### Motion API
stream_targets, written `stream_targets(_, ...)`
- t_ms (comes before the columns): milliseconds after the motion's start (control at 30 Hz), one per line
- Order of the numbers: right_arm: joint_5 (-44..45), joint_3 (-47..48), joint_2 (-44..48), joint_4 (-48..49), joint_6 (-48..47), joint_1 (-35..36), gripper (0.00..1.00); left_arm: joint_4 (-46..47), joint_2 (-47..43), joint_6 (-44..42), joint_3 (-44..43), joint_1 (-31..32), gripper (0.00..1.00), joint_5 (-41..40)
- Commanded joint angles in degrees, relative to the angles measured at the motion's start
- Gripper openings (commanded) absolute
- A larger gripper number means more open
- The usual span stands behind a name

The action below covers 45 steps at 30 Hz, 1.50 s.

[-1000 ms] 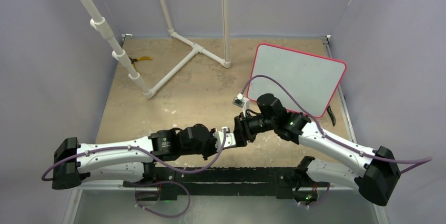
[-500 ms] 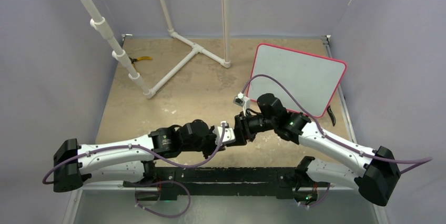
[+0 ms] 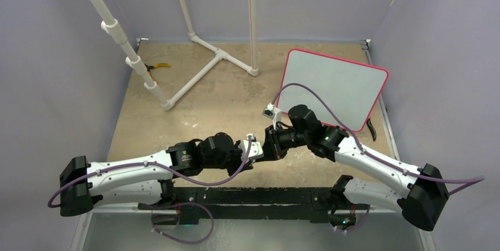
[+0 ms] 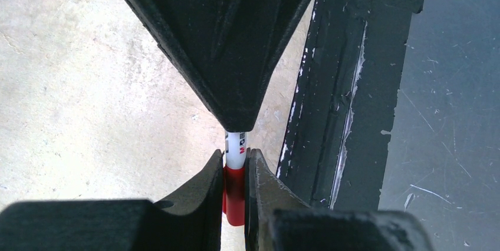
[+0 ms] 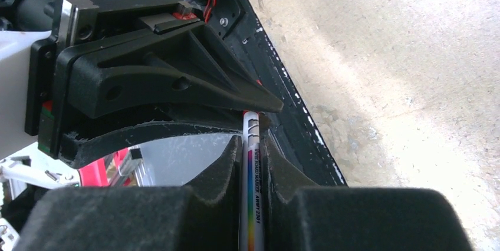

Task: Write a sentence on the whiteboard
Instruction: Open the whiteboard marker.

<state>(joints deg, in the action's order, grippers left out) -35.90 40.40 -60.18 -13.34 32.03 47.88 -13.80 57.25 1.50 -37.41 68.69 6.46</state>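
Meeting nose to nose just toward 5 o'clock of the table's middle, the left gripper (image 3: 255,149) and right gripper (image 3: 270,145) share one marker (image 4: 234,147) between them. Left wrist view: the left jaws are nearly closed, pinching the marker at its red cap (image 4: 234,195), white barrel poking out toward 12 o'clock under the other gripper's black tip. Right wrist view: the right jaws are squeezed in on the white barrel with its rainbow stripe, pads touching both sides. Over at 2 o'clock on the table (image 3: 194,115) sits the whiteboard (image 3: 333,86), red-framed, apart from both grippers, its nearest corner close to the right arm's wrist. Off at 11 o'clock, a white pipe stand (image 3: 206,68), with yellow-handled pliers (image 3: 158,66) at 10.
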Motion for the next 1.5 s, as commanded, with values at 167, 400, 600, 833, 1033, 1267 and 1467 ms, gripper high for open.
stream_targets(167,0.3,0.9,2.1,-0.7,-1.3,0.3,0.00,2.2,-0.3,-0.4,-2.4,-0.3,0.33,0.8)
stream_targets(400,0.7,3.1,3.1,-3.7,-2.3,0.3,0.00,-0.4,1.5,-3.3,-2.8,-0.3,0.51,0.4)
stream_targets(600,0.6,3.6,3.1,-4.2,-2.4,0.3,0.00,-0.8,2.9,-4.3,-2.8,-0.1,0.45,1.5)
stream_targets(833,1.5,4.8,3.1,-5.3,-2.6,0.2,0.00,-0.9,2.8,-4.9,-2.7,0.2,0.08,1.7)
stream_targets(1033,3.3,7.4,5.3,-8.3,-3.6,-1.1,0.00,-1.0,2.0,-5.9,-2.2,0.5,0.00,0.5)
stream_targets(1267,5.9,13.9,5.5,-19.7,-8.4,-5.3,0.00,-1.1,0.7,-7.6,-1.4,1.4,0.00,-5.1)
stream_targets(1467,10.6,19.8,5.5,-25.5,-11.4,-5.4,0.00,-1.0,-0.7,-8.1,-0.5,1.5,0.00,-9.6)
